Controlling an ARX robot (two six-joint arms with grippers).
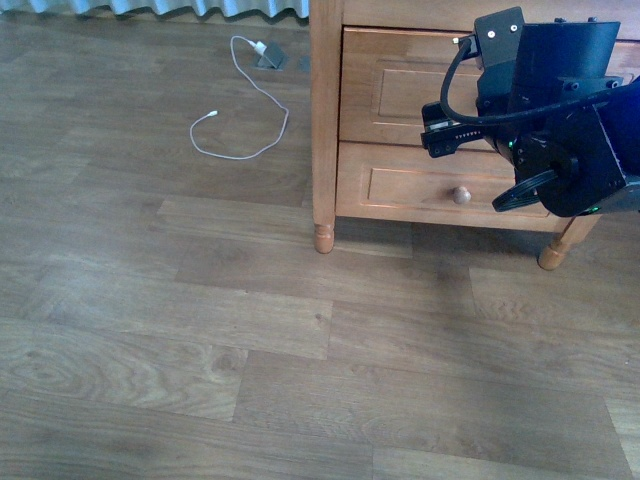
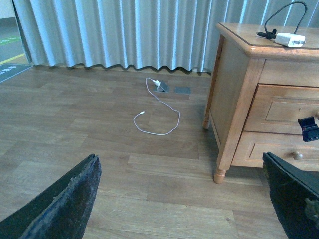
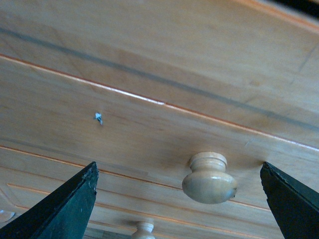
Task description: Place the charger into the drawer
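Atop the light-brown wooden nightstand [image 2: 234, 35], close to its front edge: small white rectangular charger block [image 2: 289, 39], with its thin black cable [image 2: 279, 12] looping up behind it. Upper framed-panel drawer [image 3: 149, 124] closed, front flush. Right gripper [image 3: 178, 172] spread wide before that front, round pale knob [image 3: 209, 178] between its fingers, not touched. Left gripper [image 2: 179, 159] also wide, over the floor off the nightstand's left front corner. Thin white cable [image 2: 157, 117] lies on the floor.
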